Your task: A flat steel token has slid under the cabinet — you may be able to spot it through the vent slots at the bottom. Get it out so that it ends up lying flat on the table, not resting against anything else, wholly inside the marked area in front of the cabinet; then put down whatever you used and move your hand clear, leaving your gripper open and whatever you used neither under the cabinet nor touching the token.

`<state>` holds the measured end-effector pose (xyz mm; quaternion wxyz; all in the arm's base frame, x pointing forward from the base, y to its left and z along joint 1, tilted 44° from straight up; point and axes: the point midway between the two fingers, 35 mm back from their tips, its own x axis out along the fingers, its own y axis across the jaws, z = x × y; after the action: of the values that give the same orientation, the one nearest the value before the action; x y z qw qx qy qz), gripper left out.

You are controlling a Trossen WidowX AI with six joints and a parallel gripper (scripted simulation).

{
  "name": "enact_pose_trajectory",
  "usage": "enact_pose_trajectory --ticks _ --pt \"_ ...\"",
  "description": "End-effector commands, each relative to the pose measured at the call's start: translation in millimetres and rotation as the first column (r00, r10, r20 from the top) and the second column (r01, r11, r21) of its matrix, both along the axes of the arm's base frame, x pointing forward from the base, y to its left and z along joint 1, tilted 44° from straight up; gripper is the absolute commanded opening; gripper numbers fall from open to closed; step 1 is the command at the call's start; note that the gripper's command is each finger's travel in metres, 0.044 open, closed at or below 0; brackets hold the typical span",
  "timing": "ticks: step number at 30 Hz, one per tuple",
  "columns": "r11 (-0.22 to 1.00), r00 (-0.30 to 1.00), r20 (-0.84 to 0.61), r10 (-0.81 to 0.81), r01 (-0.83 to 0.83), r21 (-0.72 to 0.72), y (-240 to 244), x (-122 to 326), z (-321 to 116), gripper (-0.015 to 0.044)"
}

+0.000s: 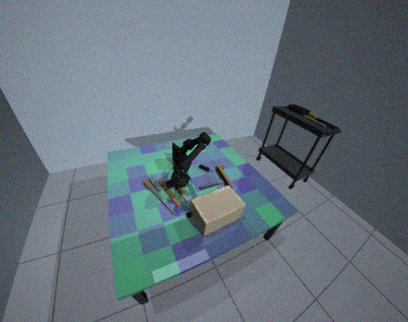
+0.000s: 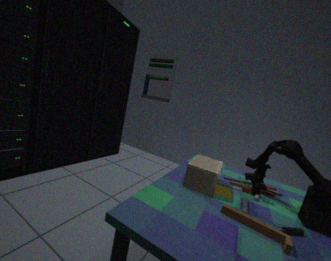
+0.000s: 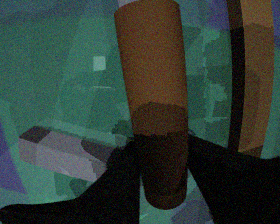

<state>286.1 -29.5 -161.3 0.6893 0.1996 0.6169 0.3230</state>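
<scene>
The cabinet point(image 1: 219, 205) point(image 2: 203, 177) is a pale tan box on the patchwork table. A yellow patch point(image 2: 224, 192), apparently the marked area, lies beside it in the exterior view. My gripper point(image 1: 179, 186) point(image 2: 257, 192) point(image 3: 157, 142) is shut on a brown round handle point(image 3: 152, 65) point(image 1: 181, 191) point(image 2: 247, 188). The handle runs up the wrist view between the dark fingers; a pale piece of its tool just shows at the top edge. In the top view this tool points toward the cabinet. I cannot make out the token, the vent slots or the tool's far end.
A wooden bar point(image 1: 170, 194) point(image 3: 257, 75) lies beside the held handle. A long tool with an orange handle point(image 1: 148, 184) lies beyond it. A grey bar point(image 1: 211, 184) point(image 2: 245, 205), an orange L-shaped piece point(image 1: 224, 176) point(image 2: 256, 222) and a black-handled tool point(image 1: 204, 167) point(image 2: 293, 231) lie on the other side.
</scene>
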Motion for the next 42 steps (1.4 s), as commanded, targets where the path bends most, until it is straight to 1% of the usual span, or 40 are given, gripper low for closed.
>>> enact_pose_trajectory --ticks 1,26,42 --pt "1.0 1.0 -0.002 0.004 -0.004 0.0 -0.2 -7.9 -1.7 0.0" --pt "1.0 1.0 -0.004 0.004 -0.004 -0.001 -8.3 -50.4 -10.9 0.0" --pt "1.0 1.0 -0.003 0.004 -0.004 -0.003 -20.5 -49.0 -16.6 0.0"
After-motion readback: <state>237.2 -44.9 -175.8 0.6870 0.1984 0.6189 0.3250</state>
